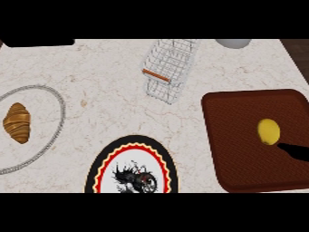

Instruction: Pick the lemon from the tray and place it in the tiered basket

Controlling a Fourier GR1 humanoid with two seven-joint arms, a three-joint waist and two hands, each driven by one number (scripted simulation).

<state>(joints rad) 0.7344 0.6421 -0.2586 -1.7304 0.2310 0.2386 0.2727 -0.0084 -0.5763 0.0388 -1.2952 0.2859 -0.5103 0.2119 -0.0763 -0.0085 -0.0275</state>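
**Mia:** The right hand [304, 153] is black. It pokes in from the edge at about 4 o'clock. Only a small bit of it shows.

**Ben:** Is it open or closed?

**Mia:** Nobody can tell, because too little of it shows. The lemon is not inside it.

**Ben:** Where is the lemon?

**Mia:** The lemon [268, 131] is yellow. It lies on the brown tray [237, 113], near the tray's middle. The tip of the hand is just beside the lemon, on the lemon's 5 o'clock side. It is not clear if they touch.

**Ben:** Where is the tray?

**Mia:** It sits on the pale counter [117, 99], out at 3 to 4 o'clock.

**Ben:** And the basket?

**Mia:** The wire basket [170, 68] is up at 12 o'clock. It has a little orange bar on it. It stands apart from the tray, off the tray's 11 o'clock corner. Nothing can be seen in it.

**Ben:** What else is there?

**Mia:** A big plate [43, 131] with a shiny rim lies at 9 o'clock. A brown croissant [17, 122] lies on it. A painted plate [131, 154], black, red and yellow, is at 6 o'clock, and the lower edge cuts it off. A grey round thing [234, 42] peeks in at 1 o'clock. A black thing [36, 42] lies at 11 o'clock.
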